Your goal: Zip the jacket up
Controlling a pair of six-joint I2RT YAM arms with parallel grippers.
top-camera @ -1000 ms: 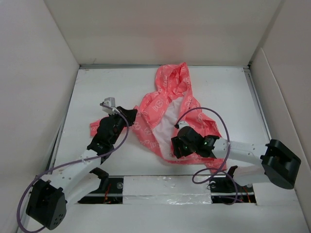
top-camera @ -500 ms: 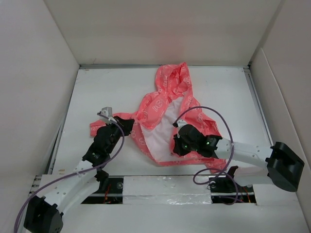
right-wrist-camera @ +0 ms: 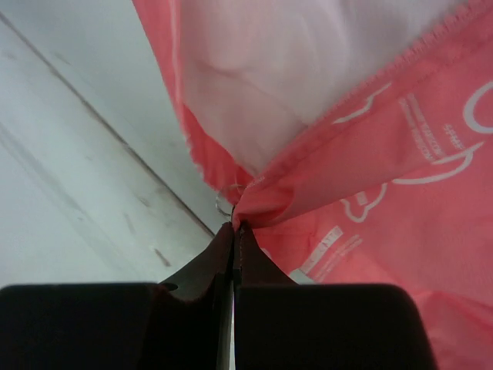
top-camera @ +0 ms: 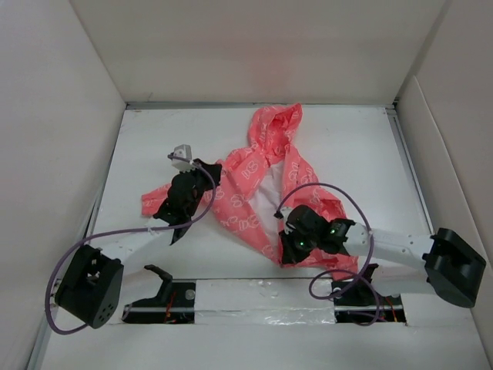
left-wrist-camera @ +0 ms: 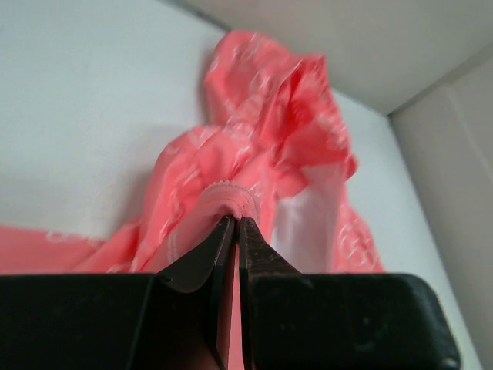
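The jacket [top-camera: 258, 166] lies open, white lining showing. The left hand [left-wrist-camera: 235, 222] and right hand [right-wrist-camera: 233, 228] each pinch an edge; zipping is not yet begun.

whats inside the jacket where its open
White lining shows between the jacket's open front edges. Anything under the fabric, on the table, is covered.

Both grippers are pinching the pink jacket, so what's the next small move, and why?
Probably draw the left gripper toward the right gripper, keeping both shut. Each pinches an edge of the jacket, and the white lining shows between them, so the front lies open; the edges must meet before zipping.
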